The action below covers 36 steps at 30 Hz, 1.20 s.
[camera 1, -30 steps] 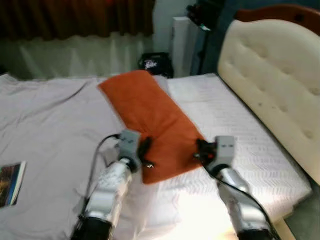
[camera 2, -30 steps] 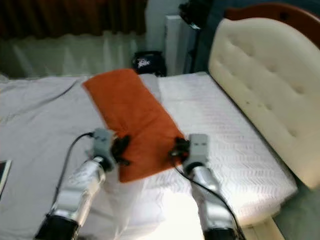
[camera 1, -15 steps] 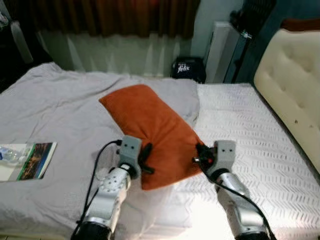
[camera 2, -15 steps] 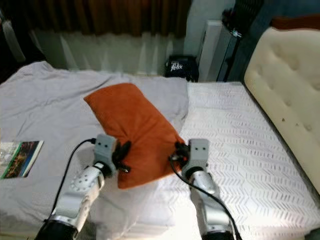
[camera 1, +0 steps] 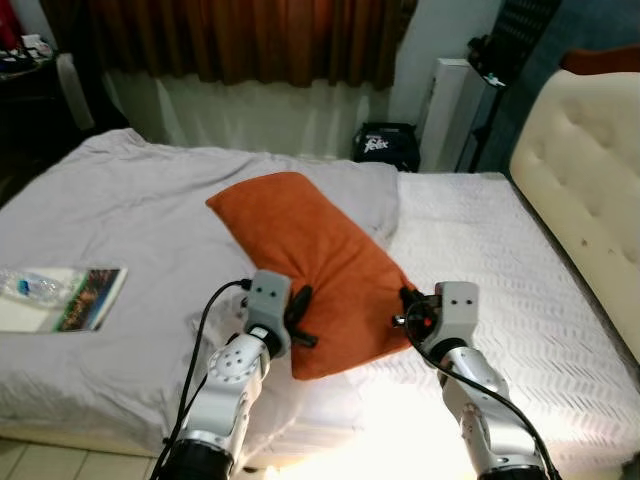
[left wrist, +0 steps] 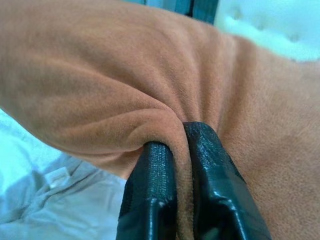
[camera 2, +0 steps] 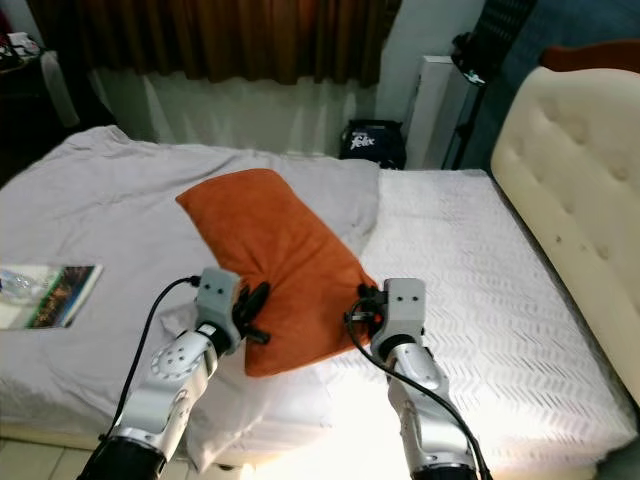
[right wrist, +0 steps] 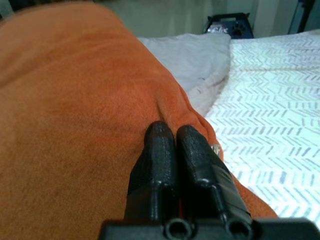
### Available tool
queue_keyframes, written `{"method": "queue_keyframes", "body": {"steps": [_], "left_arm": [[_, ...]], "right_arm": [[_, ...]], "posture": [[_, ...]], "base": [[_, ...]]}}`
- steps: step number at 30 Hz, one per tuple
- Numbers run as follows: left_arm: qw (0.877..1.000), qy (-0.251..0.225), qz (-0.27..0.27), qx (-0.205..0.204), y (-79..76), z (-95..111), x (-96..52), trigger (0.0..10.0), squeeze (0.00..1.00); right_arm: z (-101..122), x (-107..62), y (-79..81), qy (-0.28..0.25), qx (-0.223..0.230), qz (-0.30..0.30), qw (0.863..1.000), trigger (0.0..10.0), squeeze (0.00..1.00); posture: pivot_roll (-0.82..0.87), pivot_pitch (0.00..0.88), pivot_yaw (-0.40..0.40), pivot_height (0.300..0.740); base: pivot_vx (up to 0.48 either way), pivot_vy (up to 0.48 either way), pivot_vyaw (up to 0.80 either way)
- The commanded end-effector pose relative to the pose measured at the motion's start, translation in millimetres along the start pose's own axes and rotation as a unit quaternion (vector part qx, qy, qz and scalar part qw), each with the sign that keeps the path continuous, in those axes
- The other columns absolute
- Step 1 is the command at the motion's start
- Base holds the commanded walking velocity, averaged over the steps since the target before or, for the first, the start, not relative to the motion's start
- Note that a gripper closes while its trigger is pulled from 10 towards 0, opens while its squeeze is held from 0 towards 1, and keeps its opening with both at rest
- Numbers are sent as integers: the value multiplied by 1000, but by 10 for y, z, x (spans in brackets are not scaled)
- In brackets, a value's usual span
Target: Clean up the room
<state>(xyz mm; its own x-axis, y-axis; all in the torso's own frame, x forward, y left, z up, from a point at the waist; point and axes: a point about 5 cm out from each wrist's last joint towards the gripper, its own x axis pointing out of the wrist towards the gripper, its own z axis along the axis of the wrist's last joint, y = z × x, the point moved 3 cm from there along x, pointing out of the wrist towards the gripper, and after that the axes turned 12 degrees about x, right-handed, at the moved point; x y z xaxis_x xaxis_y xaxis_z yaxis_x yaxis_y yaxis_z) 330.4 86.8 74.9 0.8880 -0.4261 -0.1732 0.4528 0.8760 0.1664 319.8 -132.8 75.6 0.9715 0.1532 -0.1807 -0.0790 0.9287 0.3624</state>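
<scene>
Both grippers pinching the near end of the orange pillow (camera 1: 310, 255), one per corner.

Left gripper (left wrist: 181, 145) is clamped on a fold of fabric; right gripper (right wrist: 176, 134) is pinched closed at the pillow's edge. The pillow's long axis runs away from the robot, angled to its left, across the bed (camera 1: 520, 260) (plush, soft, sagging between grips). Arms about equally near.

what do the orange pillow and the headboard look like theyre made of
The orange pillow looks like soft, matte, suede-like or fleecy fabric: a fine nap, and it bunches into folds where the left hand and right hand pinch it. The headboard looks like cream leather or vinyl, padded: smooth with a slight sheen and button tufting.
</scene>
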Motion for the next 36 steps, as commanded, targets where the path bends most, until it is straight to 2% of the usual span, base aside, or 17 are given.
{"method": "queue_keyframes", "body": {"steps": [1,17,21,22,25,36], "left_arm": [[999,-36,-33,20,-127,184,65,10000,0],[999,-23,-30,11,3,112,97,10000,0],[999,-20,-30,14,2,78,87,10000,0],[999,-22,-36,18,-24,79,80,10000,0],[998,-26,-47,24,-69,100,91,10000,0],[998,-24,-54,28,-47,120,170,10000,0]], "right_arm": [[204,38,38,-36,-13,8,999,10000,0],[173,55,9,-34,-11,-1,999,10000,0],[144,54,-69,-33,-4,-17,999,10000,0],[128,47,-147,-34,-12,-33,999,10000,0],[105,40,-241,-33,-16,-52,998,10000,0],[73,67,-270,-31,-18,-65,997,10000,0]], "posture": [[-24,0,-25,740],[-27,0,-18,740],[-27,0,-18,740],[-23,0,-19,740],[-21,0,-18,740],[-27,0,-9,740]], "base": [[251,-405,0],[308,-359,0],[368,-305,0],[368,-307,0],[366,-309,0],[364,-307,0]]}}
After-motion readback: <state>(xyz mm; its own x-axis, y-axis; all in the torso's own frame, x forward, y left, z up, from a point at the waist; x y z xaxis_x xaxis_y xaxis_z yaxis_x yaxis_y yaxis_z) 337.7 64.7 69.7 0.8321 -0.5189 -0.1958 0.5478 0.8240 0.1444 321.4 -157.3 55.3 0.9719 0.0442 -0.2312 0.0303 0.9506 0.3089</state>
